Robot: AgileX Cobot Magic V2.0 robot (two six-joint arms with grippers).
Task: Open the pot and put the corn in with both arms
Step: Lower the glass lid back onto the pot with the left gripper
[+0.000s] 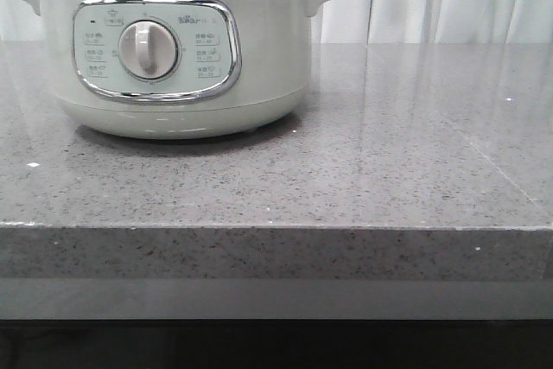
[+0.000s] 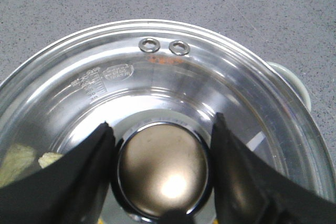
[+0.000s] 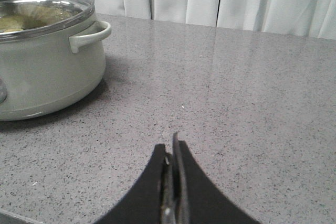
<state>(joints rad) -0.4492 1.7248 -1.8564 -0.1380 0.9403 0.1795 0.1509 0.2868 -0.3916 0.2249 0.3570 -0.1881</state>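
Black fingers of the left gripper (image 2: 160, 174) stand apart on either side of the round metal knob (image 2: 161, 167) at the middle of the lid (image 2: 157, 72), close against it though I cannot tell whether they touch. Away from the pot (image 1: 173, 49), off its handle side, the right gripper (image 3: 172, 182) hangs low over the counter (image 1: 415, 170) with its two fingers pressed together and nothing between them. As I judge it, the task is at its start: the lid sits on the pot, unlifted, and the corn is not in any view as a cob. Something pale yellow-green lies under the glass near the pot's wall, too unclear to name. Glass domes the lid inside a steel rim with two small vent eyelets; the knob is mirror-bright. Smooth grey-green enamel covers the pot; the counter is speckled grey stone, faintly glossy.
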